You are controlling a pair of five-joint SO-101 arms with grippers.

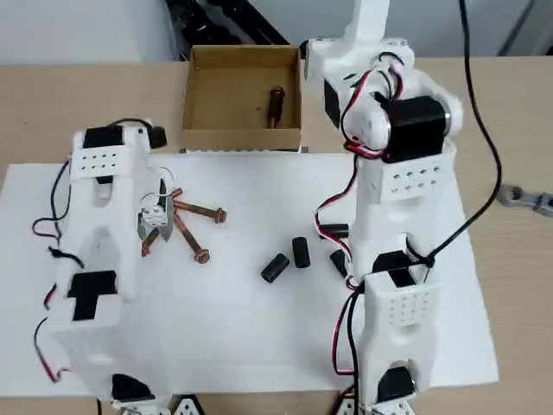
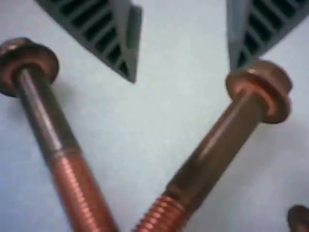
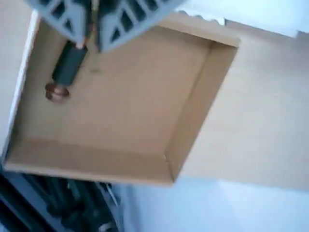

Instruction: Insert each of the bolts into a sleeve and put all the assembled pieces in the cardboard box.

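While left fingers [image 2: 106,34] hang wide open, nearest bolt [image 2: 227,140] lies w/ head just by one fingertip, shank slanting off under the gap. Right fingers [image 3: 120,19] look nearly closed on nothing, assembled piece [image 3: 67,67] lying free in box [image 3: 190,116].

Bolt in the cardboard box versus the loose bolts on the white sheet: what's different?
The bolt in the box wears a black sleeve on its shank; the loose bolts are bare, thread showing. It is inside the cardboard box; they lie on the white sheet by the open left gripper. Both have copper-coloured flanged heads.
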